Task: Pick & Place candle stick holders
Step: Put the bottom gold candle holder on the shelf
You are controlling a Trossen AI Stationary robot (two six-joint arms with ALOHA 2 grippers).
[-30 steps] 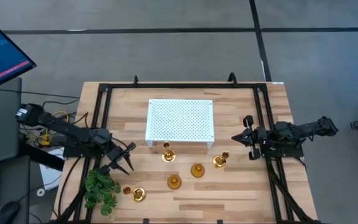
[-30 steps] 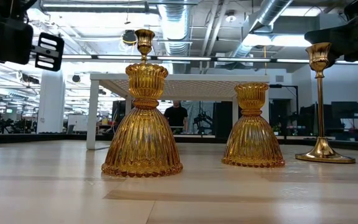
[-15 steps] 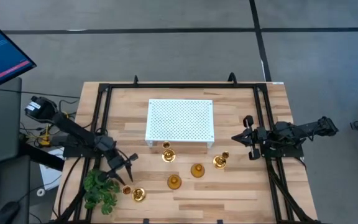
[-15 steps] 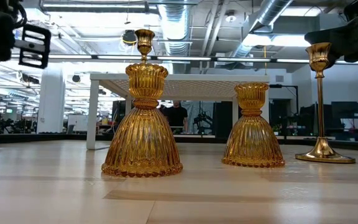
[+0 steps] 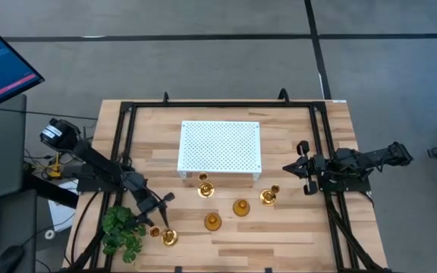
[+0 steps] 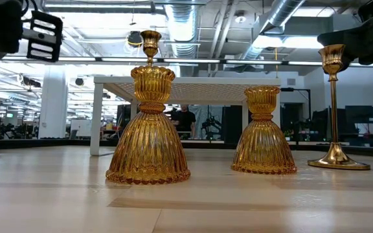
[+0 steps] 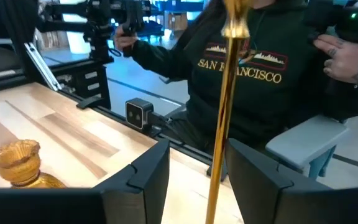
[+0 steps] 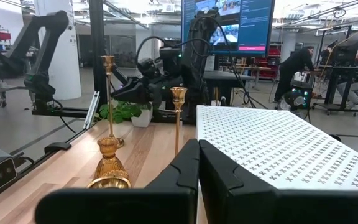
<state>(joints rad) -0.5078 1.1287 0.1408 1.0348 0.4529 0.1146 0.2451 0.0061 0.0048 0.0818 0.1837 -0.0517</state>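
Observation:
Several gold holders stand on their round bases on the wooden table in front of the white perforated board (image 5: pixel 219 146): short bell-shaped ones (image 5: pixel 212 222) (image 5: pixel 240 208) (image 6: pixel 148 129) (image 6: pixel 263 133), and tall thin-stemmed ones (image 5: pixel 268 197) (image 5: pixel 169 237). My left gripper (image 5: pixel 164 214) is open at the near left, by the tall holder there. In the left wrist view that holder's stem (image 7: pixel 219 130) stands between the two fingers (image 7: pixel 146 177); I see no touch. My right gripper (image 5: pixel 290 167) is shut and empty at the table's right side.
A green leafy plant (image 5: pixel 123 232) lies at the near left corner, beside my left gripper. A black frame (image 5: pixel 124 144) runs round the table. A person in a dark sweatshirt (image 7: pixel 247 68) sits just beyond the table edge in the left wrist view.
My left gripper has moved toward the table's near edge and somewhat right, from beside the plant's far side to the tall holder at the near left. The holders have stayed in place.

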